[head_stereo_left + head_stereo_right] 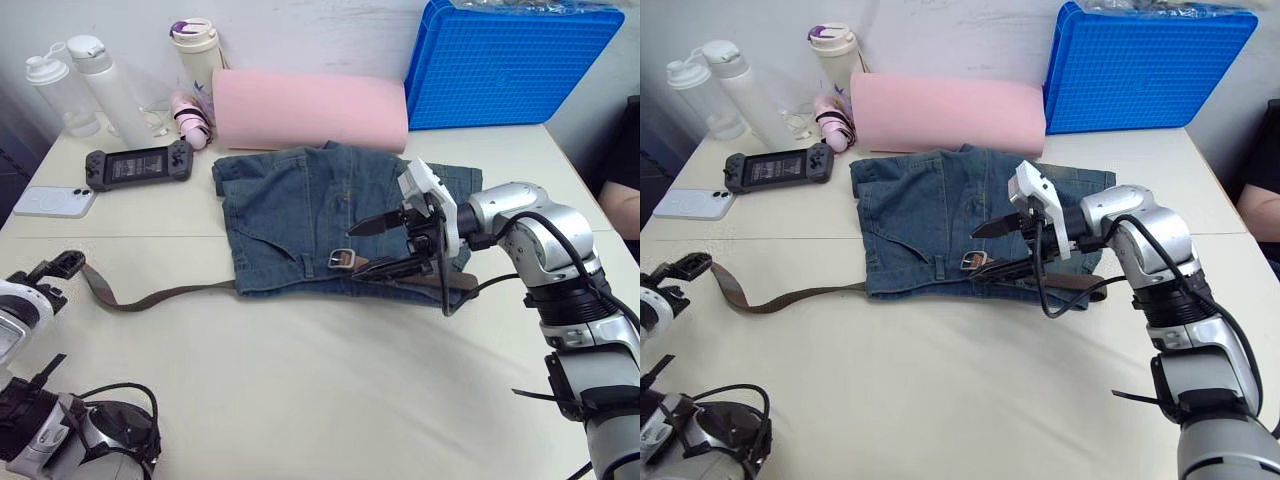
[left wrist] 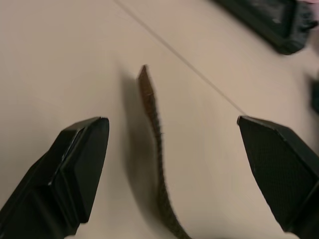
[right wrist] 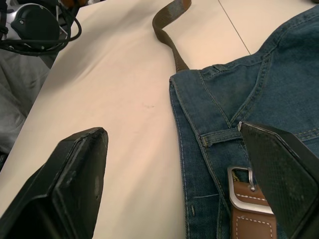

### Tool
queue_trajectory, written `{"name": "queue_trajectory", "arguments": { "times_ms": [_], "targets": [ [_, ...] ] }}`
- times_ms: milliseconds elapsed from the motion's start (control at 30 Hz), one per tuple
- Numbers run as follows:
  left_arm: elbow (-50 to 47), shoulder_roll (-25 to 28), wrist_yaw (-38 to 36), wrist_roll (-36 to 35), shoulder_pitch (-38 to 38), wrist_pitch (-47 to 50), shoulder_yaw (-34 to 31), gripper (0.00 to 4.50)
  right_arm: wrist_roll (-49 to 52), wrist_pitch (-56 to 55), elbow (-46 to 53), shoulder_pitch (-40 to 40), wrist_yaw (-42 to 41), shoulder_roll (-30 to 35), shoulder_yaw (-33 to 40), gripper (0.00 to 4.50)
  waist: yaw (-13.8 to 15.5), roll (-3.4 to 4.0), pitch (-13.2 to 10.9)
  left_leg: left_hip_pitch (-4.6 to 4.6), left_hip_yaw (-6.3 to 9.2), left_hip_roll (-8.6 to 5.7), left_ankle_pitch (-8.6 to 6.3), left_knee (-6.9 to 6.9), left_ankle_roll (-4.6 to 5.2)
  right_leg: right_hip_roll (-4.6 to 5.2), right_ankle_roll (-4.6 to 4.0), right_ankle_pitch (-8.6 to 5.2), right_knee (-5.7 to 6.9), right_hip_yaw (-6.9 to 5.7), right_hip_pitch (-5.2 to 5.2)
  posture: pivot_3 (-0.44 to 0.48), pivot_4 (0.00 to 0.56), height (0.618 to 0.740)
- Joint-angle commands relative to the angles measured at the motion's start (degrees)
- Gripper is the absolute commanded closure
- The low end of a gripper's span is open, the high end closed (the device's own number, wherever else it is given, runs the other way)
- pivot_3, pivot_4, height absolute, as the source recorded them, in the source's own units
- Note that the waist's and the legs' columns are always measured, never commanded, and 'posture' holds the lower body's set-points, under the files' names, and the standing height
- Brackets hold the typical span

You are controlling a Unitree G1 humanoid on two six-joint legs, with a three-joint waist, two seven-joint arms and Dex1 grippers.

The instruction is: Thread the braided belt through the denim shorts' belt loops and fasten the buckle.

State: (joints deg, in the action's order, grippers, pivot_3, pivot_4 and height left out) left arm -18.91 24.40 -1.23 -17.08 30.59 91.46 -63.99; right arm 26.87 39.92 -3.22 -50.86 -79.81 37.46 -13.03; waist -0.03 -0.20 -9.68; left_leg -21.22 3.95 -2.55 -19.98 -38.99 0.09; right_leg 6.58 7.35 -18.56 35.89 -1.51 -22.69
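Now your right gripper [image 1: 388, 244] hovers over the waistband of the faded blue denim shorts [image 1: 290, 215], with its 2 black fingers spread wide apart and nothing held between them. In the right wrist view, the small silver rectangular buckle [image 3: 240, 186] lies between the 2 fingers, just in front of them, on the denim. Next to it you see 1 narrow blue denim belt loop [image 3: 221, 137] sewn across the waistband.

Your left gripper [image 2: 174, 169] is also wide open and holds nothing. It hangs over the white table [image 1: 330, 380] near the left edge, and the plain tapered tip of the long dark brown braided belt [image 1: 150, 297] lies on the table between its fingers, touching neither of them.

The belt runs from this tip along the table to the left side of the shorts and goes on behind the front waistband and round the right side to the buckle.

Behind the shorts lies a pink foam roll [image 1: 310, 108], and a blue plastic crate [image 1: 505, 60] stands to the right of it. At the far left you have 2 clear bottles [image 1: 85, 85], a black handheld game console [image 1: 138, 165] and a white phone [image 1: 55, 201], all well apart from both grippers.
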Motion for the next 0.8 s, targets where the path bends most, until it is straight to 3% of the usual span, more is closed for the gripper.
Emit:
{"name": "queue_trajectory", "arguments": {
  "times_ms": [33, 133, 333, 400, 500, 800],
  "targets": [
    [1.7, -1.1, 2.7, 3.1, 0.4, -4.2, 0.9, 0.02, -0.3, -0.6, 3.7, -1.3, 0.2, 1.6, 1.4, 0.04, 0.0, -0.03, 0.0, 0.0, 0.02, 0.0, -0.01, -0.01, -0.02, -0.01, 0.0, 0.0, 0.0, 0.0, 0.0, 0.0, 0.15, 0.74],
    [4.3, -2.5, 3.9, 4.4, -0.1, -6.9, 2.0, 0.87, -0.7, -0.6, 5.5, -0.7, 1.4, 2.6, 2.1, 0.0, 0.0, -0.04, 0.0, 0.02, 0.03, -0.06, -0.01, -0.02, -0.02, -0.01, 0.0, 0.0, -0.02, -0.04, -0.03, 0.0, 0.15, 0.74],
    [5.4, -5.6, 6.8, 5.0, 2.0, -12.8, 1.4, 3.71, -0.6, 0.3, 7.6, 0.0, 4.5, 4.2, 4.0, 0.0, 0.0, -0.12, 0.0, 0.03, 0.08, -0.04, -0.05, -0.02, -0.08, 0.02, -0.01, 0.0, -0.02, -0.03, -0.11, 0.0, 0.15, 0.74],
    [4.7, -7.1, 7.6, 4.0, 3.7, -16.8, 1.8, 4.47, -1.1, 0.1, 7.9, 0.2, 5.7, 4.7, 4.3, 0.0, 0.1, -0.17, 0.0, 0.03, 0.09, -0.04, -0.05, -0.04, -0.09, 0.03, -0.01, 0.0, -0.03, -0.06, -0.12, 0.0, 0.15, 0.74],
    [4.8, -5.2, 6.2, 3.7, 4.8, -26.7, 7.6, 4.47, -2.3, -0.9, 7.8, 0.3, 8.0, 4.9, 4.6, 0.0, 0.1, -0.33, -0.1, 0.03, 0.09, -0.03, -0.06, -0.06, -0.1, 0.03, -0.01, 0.01, -0.03, -0.09, -0.11, 0.0, 0.15, 0.74],
    [16.0, 10.9, -3.6, 6.5, 10.3, -53.7, 27.2, 4.47, -4.4, -3.8, 8.4, 1.6, 12.6, 5.5, 5.7, 0.0, -0.1, -0.42, -0.1, 0.08, 0.09, -0.06, -0.06, 0.02, -0.11, -0.01, -0.08, 0.05, -0.07, -0.12, -0.21, 0.0, 0.15, 0.74]
  ]
}}
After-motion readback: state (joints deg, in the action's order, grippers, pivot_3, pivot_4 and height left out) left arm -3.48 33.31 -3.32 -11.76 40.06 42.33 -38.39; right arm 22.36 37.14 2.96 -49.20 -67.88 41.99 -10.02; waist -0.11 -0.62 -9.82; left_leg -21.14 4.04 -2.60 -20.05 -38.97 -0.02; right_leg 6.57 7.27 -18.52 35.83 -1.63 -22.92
